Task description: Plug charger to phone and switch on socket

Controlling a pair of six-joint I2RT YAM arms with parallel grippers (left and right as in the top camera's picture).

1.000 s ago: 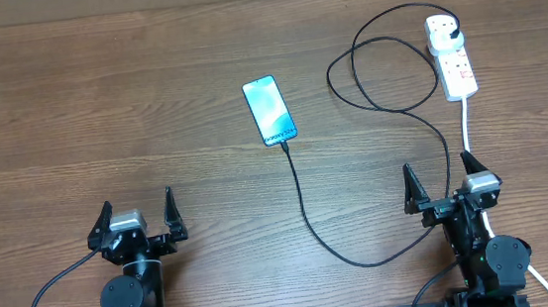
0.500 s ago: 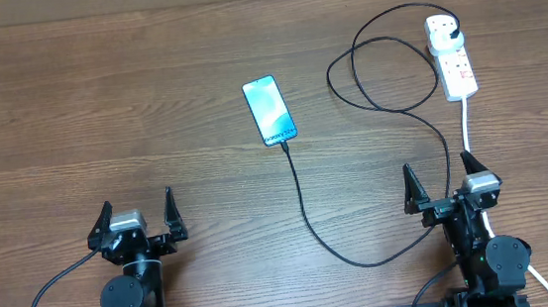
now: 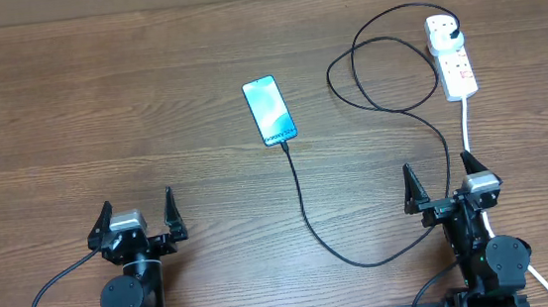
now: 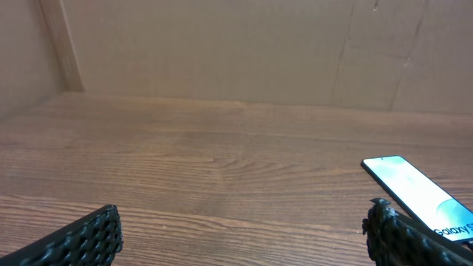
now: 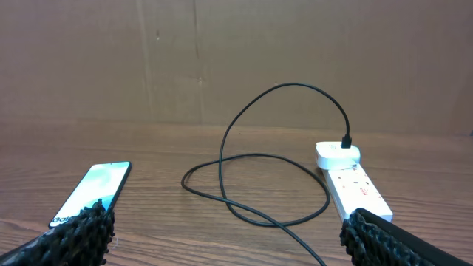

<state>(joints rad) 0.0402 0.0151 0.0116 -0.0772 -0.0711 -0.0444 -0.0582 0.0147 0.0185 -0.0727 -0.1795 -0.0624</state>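
Left hand (image 3: 137, 207) and right hand (image 3: 438, 175) are parked wide at the near edge. No grip is needed: thin black charger cable (image 3: 298, 193) appears seated in slim teal-screened phone (image 3: 269, 111).

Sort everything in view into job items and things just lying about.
Job items: phone, charger, socket.
Just there: wooden table, cardboard backdrop.

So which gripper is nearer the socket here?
Right. The right gripper sits almost straight back from the socket, on the robot's side. The left gripper is level with it but far off to the left, past the phone.
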